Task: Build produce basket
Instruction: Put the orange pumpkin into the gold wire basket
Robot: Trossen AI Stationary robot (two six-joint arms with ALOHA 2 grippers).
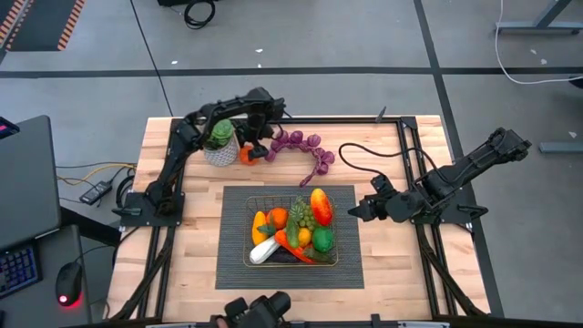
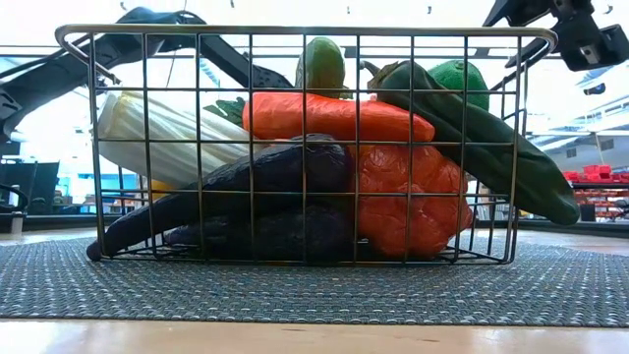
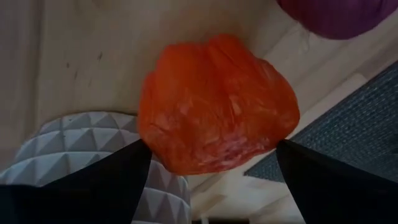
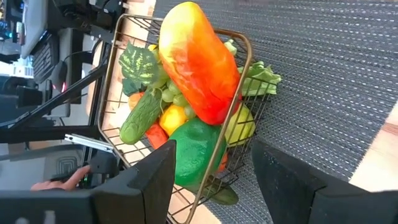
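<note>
The brass wire basket point(image 1: 333, 261) stands on a dark ribbed mat point(image 1: 237, 269), filled with toy produce: leek point(image 2: 167, 133), carrot point(image 2: 334, 116), eggplant point(image 2: 256, 177), a red-yellow mango-like fruit point(image 4: 199, 62). My left gripper point(image 1: 252, 146) is at the far side of the table beside the white pot point(image 1: 219, 153), shut on an orange toy pepper point(image 3: 214, 102). A string of purple onions lies on the wood just right of it. My right gripper point(image 1: 358, 211) hangs open and empty just right of the basket. My left gripper pinches the orange pepper between its two fingers, one on each of two opposite sides point(image 3: 152, 146). The fingers come from above, pointing down. The pepper sits beside the pot's wall; whether it is lifted clear of the table I cannot tell.
The white patterned pot with a green succulent point(image 1: 219, 135) stands right against the pepper point(image 3: 81, 143). The mat's corner point(image 3: 348, 118) is close by. Bare wood lies left and right of the mat. A person's hand point(image 4: 59, 180) shows beyond the table.
</note>
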